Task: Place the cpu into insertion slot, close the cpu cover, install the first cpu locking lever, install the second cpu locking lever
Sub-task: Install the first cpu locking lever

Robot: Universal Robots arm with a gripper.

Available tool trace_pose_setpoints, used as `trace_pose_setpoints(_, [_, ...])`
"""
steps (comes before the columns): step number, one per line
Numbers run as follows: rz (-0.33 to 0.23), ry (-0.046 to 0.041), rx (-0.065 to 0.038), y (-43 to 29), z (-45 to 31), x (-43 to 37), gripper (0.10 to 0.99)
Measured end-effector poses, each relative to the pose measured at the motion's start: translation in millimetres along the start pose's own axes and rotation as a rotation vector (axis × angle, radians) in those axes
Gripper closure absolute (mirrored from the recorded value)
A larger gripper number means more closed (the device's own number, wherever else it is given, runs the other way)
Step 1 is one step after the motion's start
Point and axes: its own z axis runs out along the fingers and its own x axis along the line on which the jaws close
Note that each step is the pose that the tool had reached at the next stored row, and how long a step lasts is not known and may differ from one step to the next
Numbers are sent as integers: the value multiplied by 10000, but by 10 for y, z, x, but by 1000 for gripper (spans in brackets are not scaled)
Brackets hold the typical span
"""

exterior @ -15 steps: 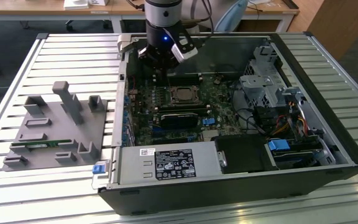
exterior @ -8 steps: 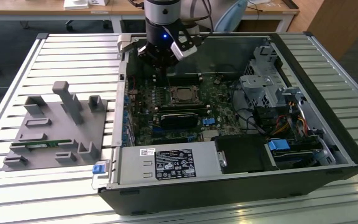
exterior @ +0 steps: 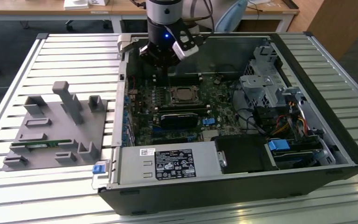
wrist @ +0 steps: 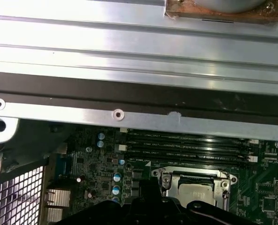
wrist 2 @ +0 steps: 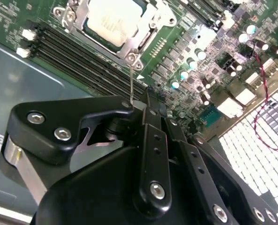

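The chip sits in its socket mid-board, the metal frame closed over it. The claw, pinched shut around a thin wire lever, works beside the socket's corner, presumably to latch it.

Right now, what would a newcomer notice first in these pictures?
The open computer case on the slatted table, with the gripper hanging over its green motherboard. In the second wrist view, the cpu lies in its socket with the cpu cover closed around it. A grey fixture block stands at the exterior view's left.
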Motion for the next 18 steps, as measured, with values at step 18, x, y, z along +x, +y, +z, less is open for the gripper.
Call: trace_pose_setpoints(18, [6,-15,-369,-19,30,-356,980])
